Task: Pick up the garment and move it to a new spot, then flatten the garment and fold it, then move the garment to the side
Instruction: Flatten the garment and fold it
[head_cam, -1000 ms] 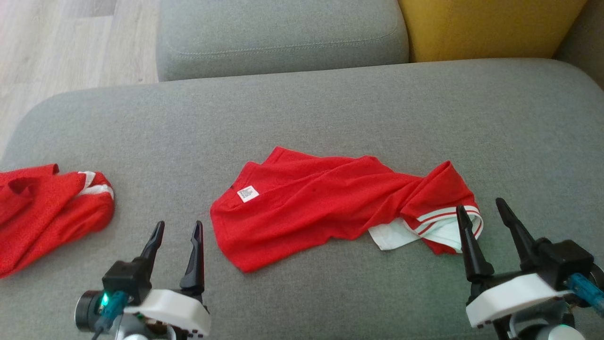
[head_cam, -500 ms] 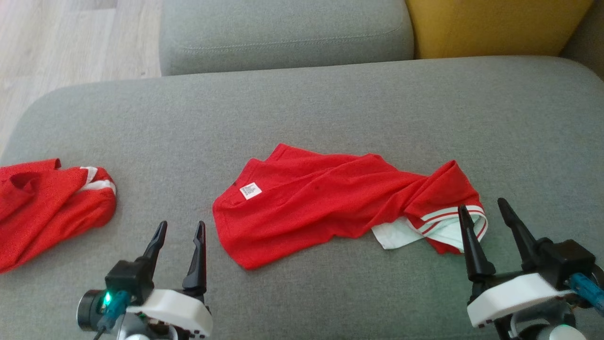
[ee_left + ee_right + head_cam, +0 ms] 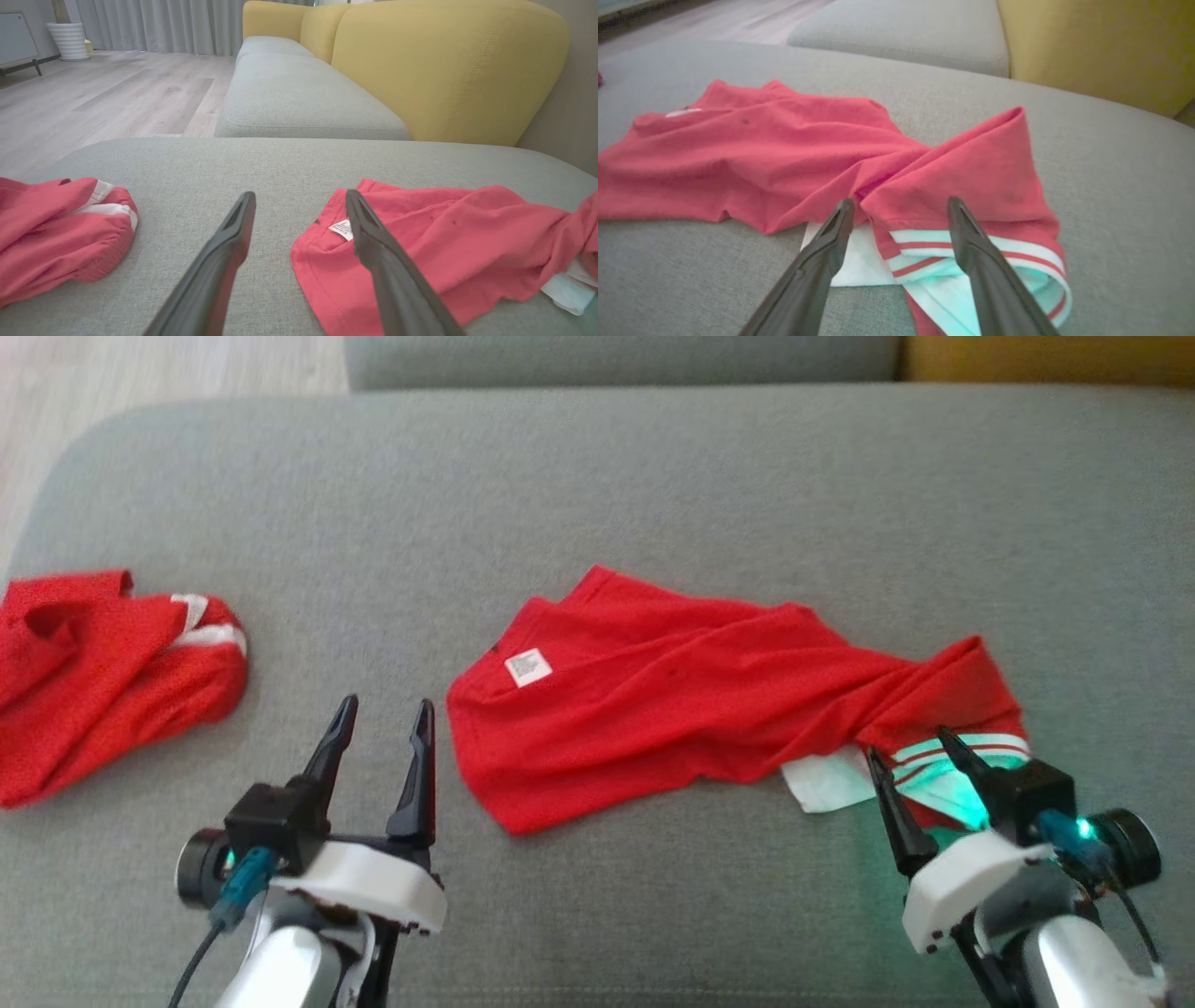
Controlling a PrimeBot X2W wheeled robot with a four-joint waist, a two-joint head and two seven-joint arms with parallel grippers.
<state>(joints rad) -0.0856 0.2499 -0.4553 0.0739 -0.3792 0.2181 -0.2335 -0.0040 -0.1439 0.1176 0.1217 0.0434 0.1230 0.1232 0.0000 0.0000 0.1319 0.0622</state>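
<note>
**First step in hand: right hand poised over the garment, left beside it, nothing gripped yet.**
The red garment (image 3: 691, 700) lies rumpled near the middle of the sofa cushion (image 3: 597, 476), its striped band (image 3: 971, 242) toward the right edge. The right hand (image 3: 907, 744), spread and empty, hangs over that band. The left hand (image 3: 388, 703), also spread and empty, sits just beside the labelled hem. Next, I judge, each must lower and pinch cloth.

Grey sofa (image 3: 299, 93), yellow backrest (image 3: 448, 70), wood floor (image 3: 117, 98), curtains (image 3: 163, 23), perhaps planter (image 3: 70, 42)
</note>
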